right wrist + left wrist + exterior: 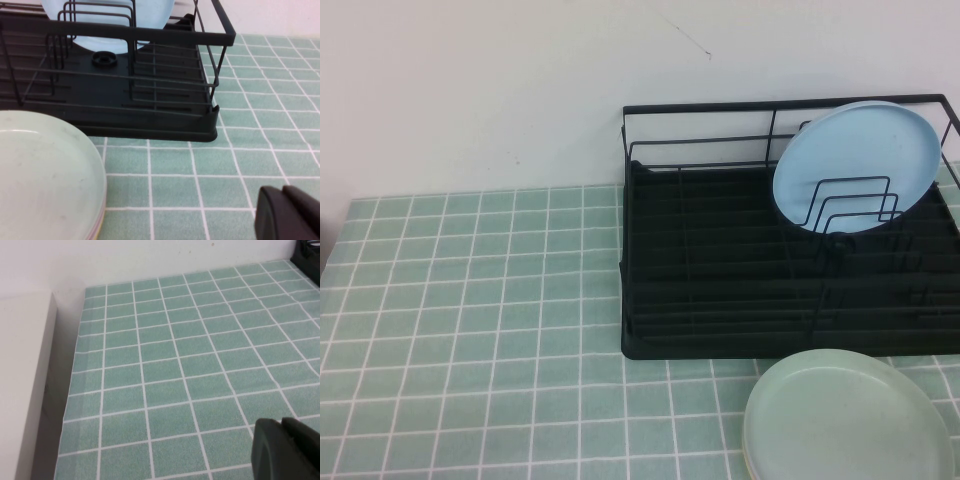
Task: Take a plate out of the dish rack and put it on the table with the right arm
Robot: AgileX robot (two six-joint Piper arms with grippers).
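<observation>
Plate waiting upright in rack, both grippers held well above the worktop.

Round light blue plastic plate [857, 165] leans in black wire dish rack [720, 300]; light, stiff, slick, so I'd pinch its upper rim. Right gripper [290, 212] and left gripper [287, 450] hover over tiled worktop [470, 330]; jaws' spread I cannot tell.

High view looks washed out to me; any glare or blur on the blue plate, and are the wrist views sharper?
High view: soft, even light, no glare on the plate in the dish rack, slightly hazy. Right wrist view: rack bars crisp, the right gripper a blurred dark shape at the corner. Left wrist view: table tiles sharp, the left gripper likewise blurred.
</observation>
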